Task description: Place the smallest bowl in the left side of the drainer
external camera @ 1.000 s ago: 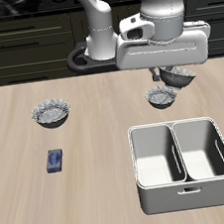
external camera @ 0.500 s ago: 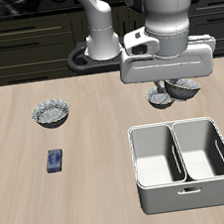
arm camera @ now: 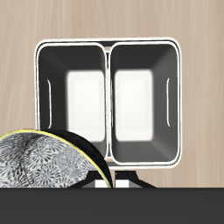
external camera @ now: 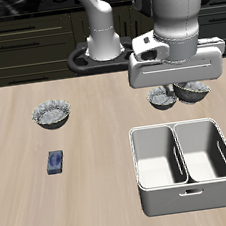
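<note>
My gripper is shut on the smallest bowl, a grey-blue crinkled bowl that hangs in the air just behind the drainer's back rim. In the wrist view this bowl fills the near field, partly covering the drainer. The drainer is a pale tub with two deep, empty compartments, standing near the table's front edge. Its left side lies just in front of and below the held bowl.
A mid-sized grey bowl sits on the table right beside the held bowl. The widest crinkled bowl stands far across the table. A small blue block lies in front of it. A dark round object sits at the back counter.
The gripper has carried the bowl sideways past the mid-sized bowl and a little toward the front, closer to the drainer's back rim. Nothing else has moved.
</note>
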Motion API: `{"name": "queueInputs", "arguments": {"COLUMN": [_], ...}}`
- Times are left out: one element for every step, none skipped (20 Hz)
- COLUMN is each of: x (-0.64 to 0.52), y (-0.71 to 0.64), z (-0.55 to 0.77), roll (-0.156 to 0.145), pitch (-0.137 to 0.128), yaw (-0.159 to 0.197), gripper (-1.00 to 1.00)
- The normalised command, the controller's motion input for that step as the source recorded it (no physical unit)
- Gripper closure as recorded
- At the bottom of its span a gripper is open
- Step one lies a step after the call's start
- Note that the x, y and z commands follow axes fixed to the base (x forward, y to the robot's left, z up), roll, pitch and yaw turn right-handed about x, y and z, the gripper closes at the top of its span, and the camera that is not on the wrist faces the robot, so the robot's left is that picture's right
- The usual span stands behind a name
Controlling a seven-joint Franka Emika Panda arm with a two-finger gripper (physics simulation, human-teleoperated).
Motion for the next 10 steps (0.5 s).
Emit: {"name": "queueInputs", "arguments": {"x": [0.04, 0.07, 0.10, 0.03, 0.03, 0.01, 0.03, -0.01, 0.01, 0.02], "y": [0.03, -0.03, 0.01, 0.00, -0.02, -0.02, -0.02, -0.10, -0.14, 0.04], "z": [-0.24, -0.18, -0.36, -0.24, -0.14, -0.24, -0.21, -0.25, -0.15, -0.19], "roll": [-0.012, -0.015, -0.017, 0.004, -0.013, 0.016, -0.023, -0.008, -0.066, 0.044], "pitch": [0.021, 0.018, 0.059, 0.033, 0.002, 0.043, 0.016, 0.046, -0.002, 0.039], "yaw": [0.038, 0.025, 0.032, 0.033, 0.011, 0.000, 0.028, 0.008, 0.020, 0.022], "gripper": [1.00, 1.00, 1.00, 1.00, 1.00, 1.00, 1.00, 1.00, 1.00, 1.00]}}
